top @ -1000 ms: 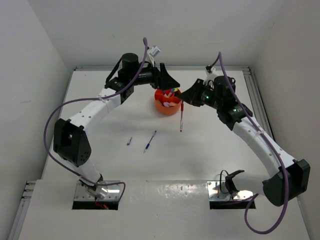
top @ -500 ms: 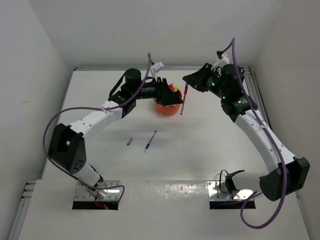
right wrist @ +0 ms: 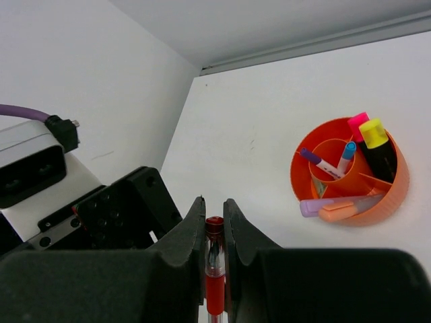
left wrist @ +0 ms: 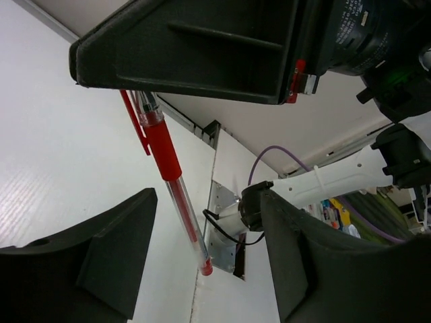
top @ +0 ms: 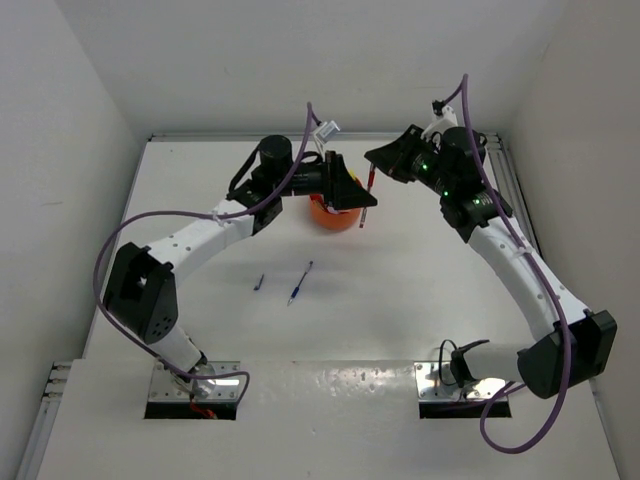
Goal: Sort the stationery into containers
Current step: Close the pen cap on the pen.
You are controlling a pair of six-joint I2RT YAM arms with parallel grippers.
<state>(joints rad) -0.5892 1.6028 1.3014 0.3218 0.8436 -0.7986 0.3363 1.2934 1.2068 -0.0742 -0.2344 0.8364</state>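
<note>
White walls [top: 90, 90] close in a white bench [top: 400, 310]. Two white-and-black robot arms, the left arm [top: 190, 235] and the right arm [top: 520, 275], reach from its near edge and meet toward the far side.

One round orange plastic tub [top: 336, 219] stands there, largely hidden from above by the left claw [top: 347, 190], which hangs over it with fingers spread and the red pen's lower part between them. The right claw [top: 377, 172] is clenched on one slim red pen with a clear barrel [top: 367, 206], gripping it near the clip end. The pen hangs tip up in the air, just right of the tub.

Six pieces sit in the tub, seen from the right wrist:
- Two black highlighters, one pink-capped highlighter [right wrist: 359, 124] and one yellow-capped highlighter [right wrist: 374, 133], stand upright in an outer compartment.
- One lilac marker [right wrist: 316, 207] and one pale orange marker [right wrist: 347, 209] lie side by side in the next.
- Two thin pens, one purple-capped pen [right wrist: 311, 157] and one blue-capped pen [right wrist: 348, 149], lean in the central cup [right wrist: 333, 176].

Two thin blue pens lie on the open bench nearer the arm bases, a longer blue pen [top: 300, 284] and a shorter blue pen [top: 259, 283], near each other but apart.
</note>
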